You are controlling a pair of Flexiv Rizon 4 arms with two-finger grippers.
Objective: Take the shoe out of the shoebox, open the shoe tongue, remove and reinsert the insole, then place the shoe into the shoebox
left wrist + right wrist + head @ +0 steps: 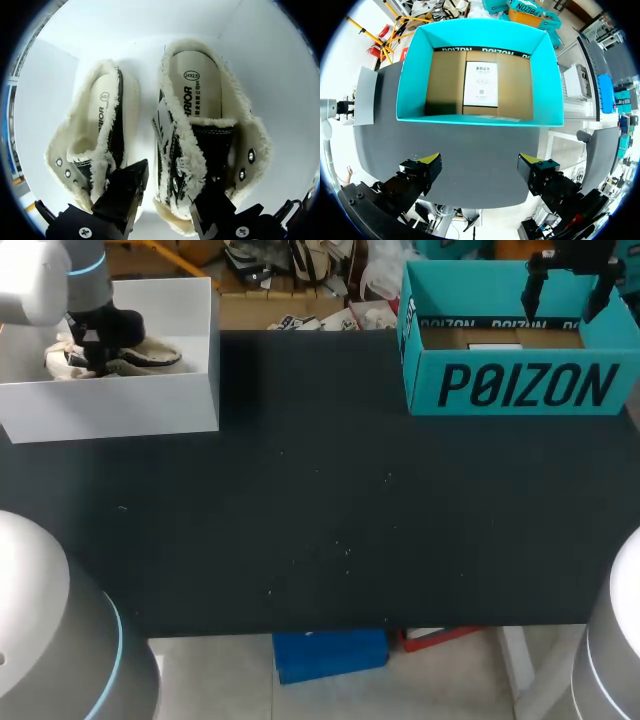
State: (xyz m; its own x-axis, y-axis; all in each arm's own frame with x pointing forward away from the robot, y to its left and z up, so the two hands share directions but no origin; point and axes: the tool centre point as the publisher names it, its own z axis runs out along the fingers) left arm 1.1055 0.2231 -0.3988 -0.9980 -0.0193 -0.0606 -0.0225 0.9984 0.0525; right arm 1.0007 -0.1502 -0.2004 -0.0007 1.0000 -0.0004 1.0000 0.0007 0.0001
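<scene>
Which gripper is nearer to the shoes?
Left. The left gripper is down inside the white box, right at one shoe; the right gripper hangs at the teal box, across the table.

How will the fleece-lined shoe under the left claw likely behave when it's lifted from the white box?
The shoe probably sags: its canvas upper and fleecy collar look soft, and the unlaced sides splay open. It seems light, so the left claw should manage it. The neighbouring shoe lies close and might get dragged.
</scene>
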